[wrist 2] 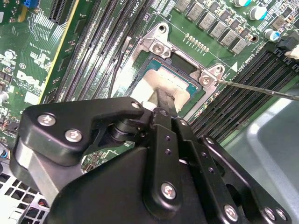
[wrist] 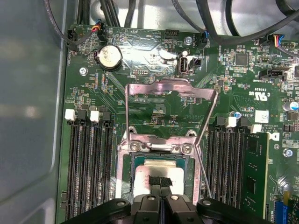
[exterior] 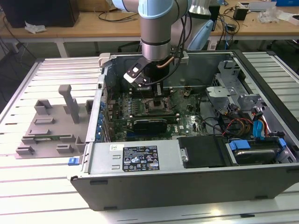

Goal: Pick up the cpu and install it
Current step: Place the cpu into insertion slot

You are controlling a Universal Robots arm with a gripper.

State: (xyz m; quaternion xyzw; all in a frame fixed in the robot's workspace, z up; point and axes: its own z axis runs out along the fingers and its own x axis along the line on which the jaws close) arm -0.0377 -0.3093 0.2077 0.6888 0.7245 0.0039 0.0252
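Observation:
The cpu [wrist: 156,169], a silvery-grey square chip, lies flat inside the dark socket frame [wrist: 123,172] on the green motherboard. My gripper [wrist: 160,181] is directly over it. The two black fingers are shut against each other, and their tips sit at the middle of the chip's top plate. The second wrist view shows the cpu [wrist 2: 174,80] in the socket with my gripper [wrist 2: 161,97] reaching down onto it. The socket's metal load plate [wrist: 171,88] stands raised and open behind the chip. In the exterior view my gripper [exterior: 158,100] is deep inside the open computer case [exterior: 140,186].
Memory slots [wrist: 88,163] flank the socket on both sides, and the thin retention lever [wrist: 202,164] stands beside it. A grey plastic tray [exterior: 46,128] lies outside the case at the exterior view's left. Cables and a drive cage [exterior: 233,93] fill the case's right side.

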